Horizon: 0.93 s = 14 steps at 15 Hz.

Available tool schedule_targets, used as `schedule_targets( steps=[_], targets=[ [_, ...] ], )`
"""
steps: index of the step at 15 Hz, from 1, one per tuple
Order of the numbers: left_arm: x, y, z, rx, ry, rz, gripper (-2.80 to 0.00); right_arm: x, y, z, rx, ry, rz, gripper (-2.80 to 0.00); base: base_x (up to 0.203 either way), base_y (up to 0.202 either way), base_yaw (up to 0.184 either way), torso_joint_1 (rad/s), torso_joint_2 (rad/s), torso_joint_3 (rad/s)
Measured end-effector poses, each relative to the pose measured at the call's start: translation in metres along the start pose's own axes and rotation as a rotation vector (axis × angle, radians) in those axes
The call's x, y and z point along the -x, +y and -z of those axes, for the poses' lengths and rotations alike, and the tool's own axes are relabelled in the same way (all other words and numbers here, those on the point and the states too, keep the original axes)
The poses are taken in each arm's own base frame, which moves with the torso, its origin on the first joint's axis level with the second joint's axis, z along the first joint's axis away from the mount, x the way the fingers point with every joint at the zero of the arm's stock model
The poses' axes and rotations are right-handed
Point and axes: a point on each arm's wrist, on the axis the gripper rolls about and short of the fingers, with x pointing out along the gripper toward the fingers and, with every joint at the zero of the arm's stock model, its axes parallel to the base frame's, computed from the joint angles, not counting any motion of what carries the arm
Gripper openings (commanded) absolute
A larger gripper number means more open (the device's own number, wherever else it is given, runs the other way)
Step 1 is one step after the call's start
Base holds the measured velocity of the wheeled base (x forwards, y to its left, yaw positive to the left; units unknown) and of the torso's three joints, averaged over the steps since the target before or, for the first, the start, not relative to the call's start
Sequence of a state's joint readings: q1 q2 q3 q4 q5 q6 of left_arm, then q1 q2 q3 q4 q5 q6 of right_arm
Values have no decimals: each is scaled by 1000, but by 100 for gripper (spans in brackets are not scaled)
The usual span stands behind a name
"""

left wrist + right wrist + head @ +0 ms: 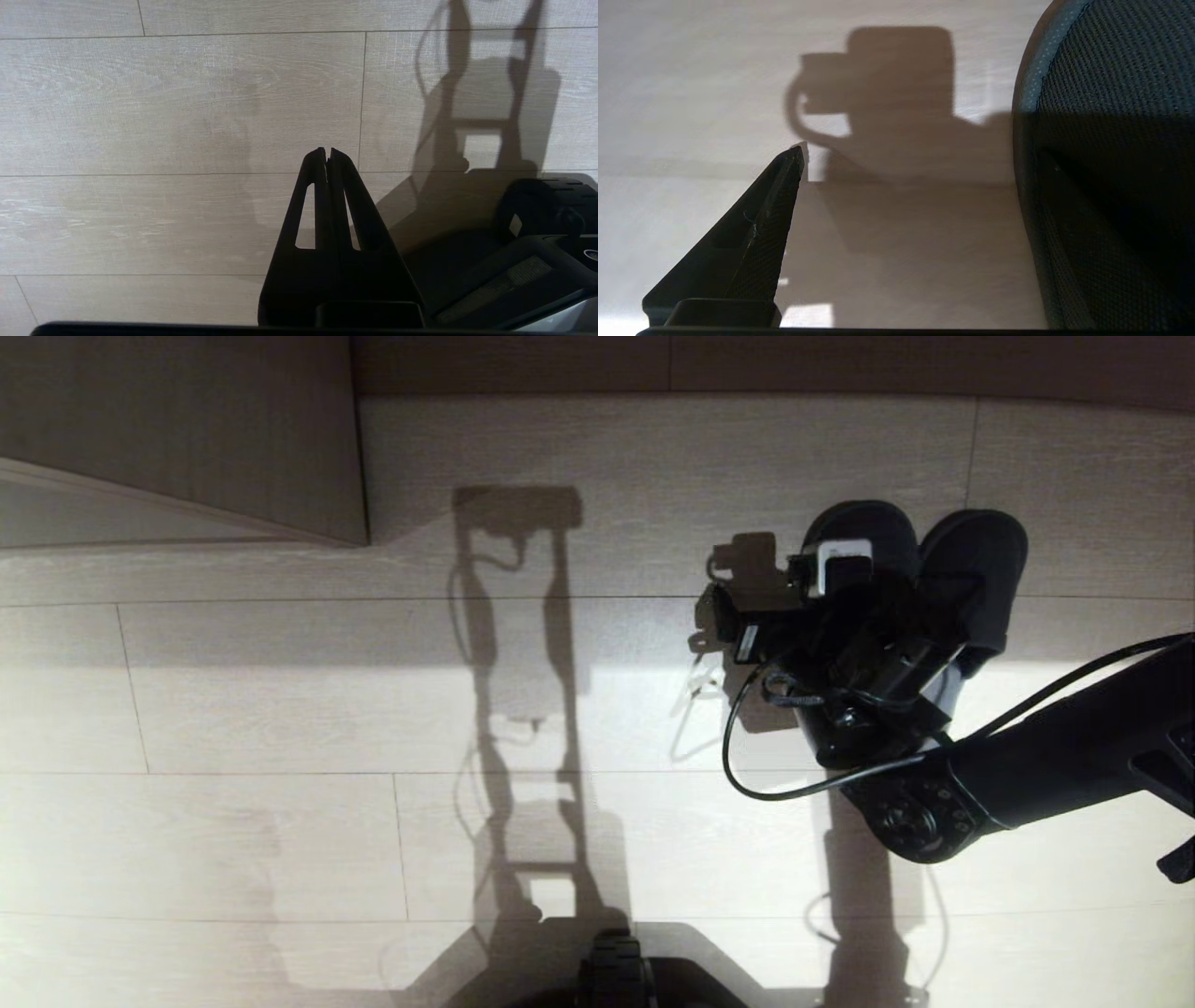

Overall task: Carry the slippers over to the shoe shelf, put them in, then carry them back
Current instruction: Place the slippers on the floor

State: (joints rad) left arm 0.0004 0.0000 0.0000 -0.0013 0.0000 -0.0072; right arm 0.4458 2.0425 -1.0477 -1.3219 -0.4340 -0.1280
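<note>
The slippers, a dark charcoal pair, lie side by side on the pale floor at the upper right of the head view, one (976, 569) to the right of the other (864, 523). My right gripper (873, 583) hangs low over the left one, its arm reaching in from the right. In the right wrist view the gripper (920, 156) is open. One finger (775, 200) is over bare floor, and a slipper's mesh upper (1111, 163) fills the other side behind the dark second finger. My left gripper (327, 150) is shut and empty above the floor. The shoe shelf is out of view.
A pale wood-grain panel (177, 429) juts in at the upper left, and a darker band (747, 364) runs along the far edge. My base (644, 980) sits at the near edge; it also shows as the base (537, 224) beside the left gripper. A cable (747, 775) loops off the right wrist.
</note>
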Motion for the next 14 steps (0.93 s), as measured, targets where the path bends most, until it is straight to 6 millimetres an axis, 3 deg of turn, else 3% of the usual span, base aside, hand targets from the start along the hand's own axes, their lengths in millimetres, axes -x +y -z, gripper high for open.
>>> schedule_targets(
  steps=[9,14],
  targets=[
    [0,0,0,-7,0,-2,-280,8,4,-19,-120,-21,16,0,0,0,0,0,0,0],
    [0,0,0,-8,0,-1,-280,42,4,-41,-65,-19,-61,0,0,0,0,0,0,0]
  ],
)
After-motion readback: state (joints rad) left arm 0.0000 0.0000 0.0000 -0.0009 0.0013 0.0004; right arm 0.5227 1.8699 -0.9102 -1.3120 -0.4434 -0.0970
